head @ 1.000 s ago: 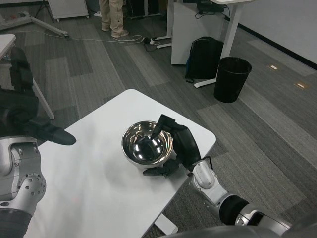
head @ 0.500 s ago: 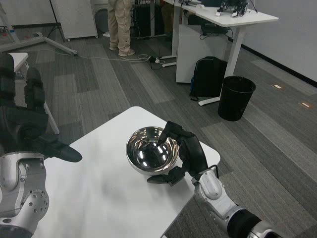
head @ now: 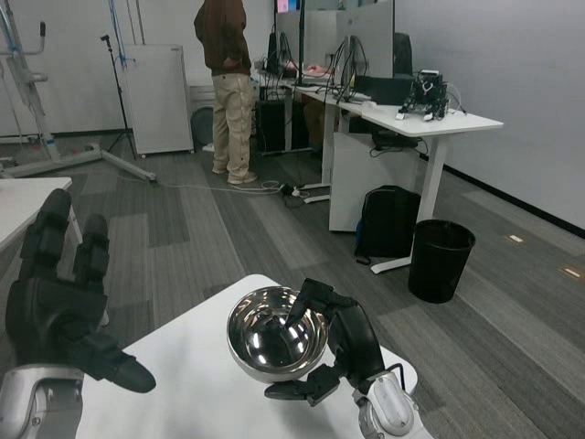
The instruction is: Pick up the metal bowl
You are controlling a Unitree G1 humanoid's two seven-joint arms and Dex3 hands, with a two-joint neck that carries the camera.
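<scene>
Metal bowl [head: 276, 344] (right hand's [head: 340, 352] grip)

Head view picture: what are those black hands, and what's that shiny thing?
This picture comes from a camera in a robot's head, looking forward and down over its white table. The black hands are the robot's own. Its right hand grips the shiny round metal bowl, with fingers hooked over the rim and others underneath. Its left hand is open and holds nothing, at the picture's left. Behind, a person in tan trousers stands by a desk, and a black bin and a black backpack sit on the grey floor.
</scene>
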